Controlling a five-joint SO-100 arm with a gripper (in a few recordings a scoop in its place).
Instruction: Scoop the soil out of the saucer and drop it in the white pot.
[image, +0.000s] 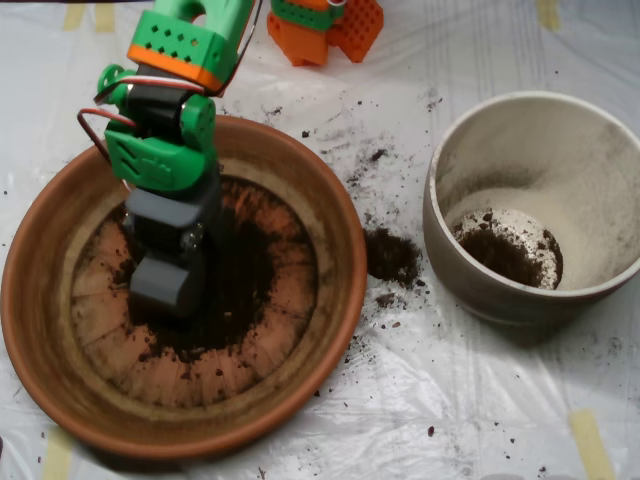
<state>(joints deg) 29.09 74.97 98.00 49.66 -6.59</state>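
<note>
The terracotta saucer (300, 190) fills the left half of the overhead view, with dark soil (235, 290) spread over the middle of its ridged base. My grey gripper (165, 285) hangs from the green and orange arm and points down into the left part of that soil. Its jaws are hidden from above. The white pot (560, 170) stands at the right, with a small patch of soil (505, 250) on its bottom.
A spilled clump of soil (392, 255) lies on the white plastic sheet (430, 400) between saucer and pot, with crumbs scattered around. The orange gripper of another arm sits at the top centre. Tape strips (590, 440) hold the sheet down.
</note>
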